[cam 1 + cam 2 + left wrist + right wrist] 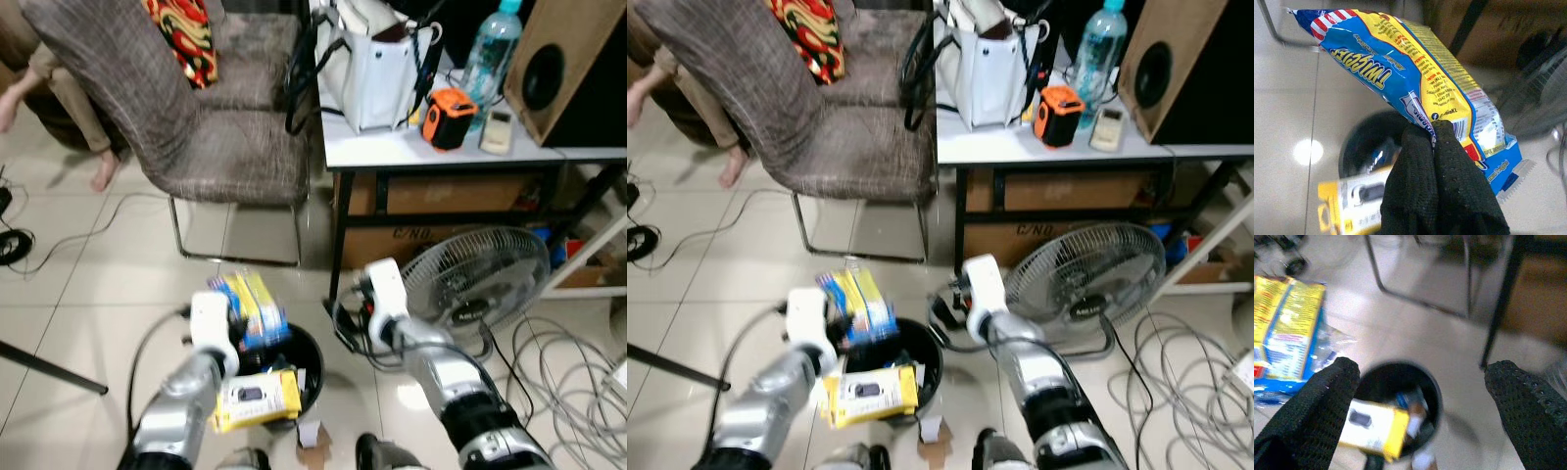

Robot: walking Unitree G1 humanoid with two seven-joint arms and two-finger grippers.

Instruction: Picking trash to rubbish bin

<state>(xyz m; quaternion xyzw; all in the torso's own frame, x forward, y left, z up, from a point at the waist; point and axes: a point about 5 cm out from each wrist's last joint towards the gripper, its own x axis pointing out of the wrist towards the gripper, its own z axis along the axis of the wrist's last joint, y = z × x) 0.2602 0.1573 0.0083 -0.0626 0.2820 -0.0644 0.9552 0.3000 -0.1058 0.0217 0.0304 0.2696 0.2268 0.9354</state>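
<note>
Tiled floor holds the black bin (299,367). Left gripper (1432,147) pinches the snack packet (1415,88) at the rim's ten o'clock; right gripper (1420,382) gapes empty. Released now, it may snag the yellow box (257,399).

A lived-in home room is showing here: a fabric chair (211,117) is standing on pale floor tiles (88,284), a fan (477,279) and loose cables (568,377) are sitting beside a cluttered surface (411,147).

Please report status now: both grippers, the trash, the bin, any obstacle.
Left gripper shut on snack packet, above black bin. Right gripper open, beside bin. Yellow box sticks out over bin rim.
</note>
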